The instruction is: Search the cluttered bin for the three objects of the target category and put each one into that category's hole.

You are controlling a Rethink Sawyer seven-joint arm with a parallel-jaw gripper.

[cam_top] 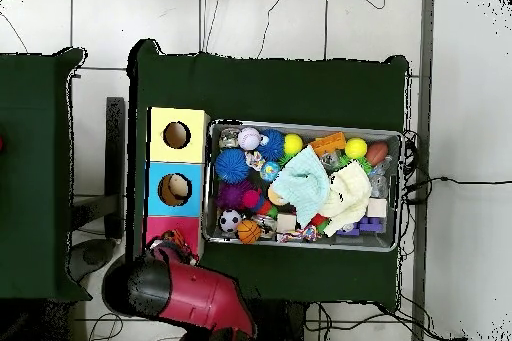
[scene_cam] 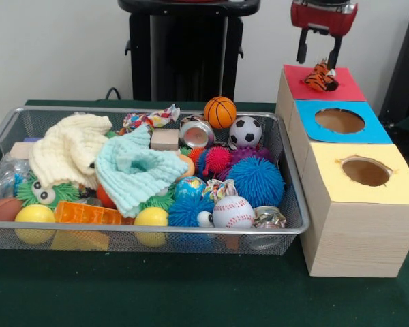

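While the gripper [scene_cam: 320,51] hangs over the red-topped box [scene_cam: 341,87] at the far end of the row, its jaws stand apart and empty, and the tiger toy [scene_cam: 320,76] sits just below them on that box's top, not touching either one. Its hole can be seen only in part in the front view (the toy appears to cover the rest), so whether the toy is going through cannot be told. Main risk, as I judge it: the soft toy lodges across the opening and stays perched on the rim, because its plush body is wide and floppy and nothing presses it down; it could also roll off the red top onto the green surface [scene_cam: 191,293] if it sits off-centre. A second risk lies in the wire bin [scene_cam: 290,170]: further targets, if plush like this one, may be buried under the cream knit cloth [scene_cam: 68,150] and the pale blue knit cloth [scene_cam: 133,170], and a blind grasp there would likely pull up cloth instead. Beside the red box, the blue-topped box [scene_cam: 341,122] and the yellow-topped box [scene_cam: 365,174] show open holes. Overhead, the red arm [cam_top: 190,292] covers much of the red box.
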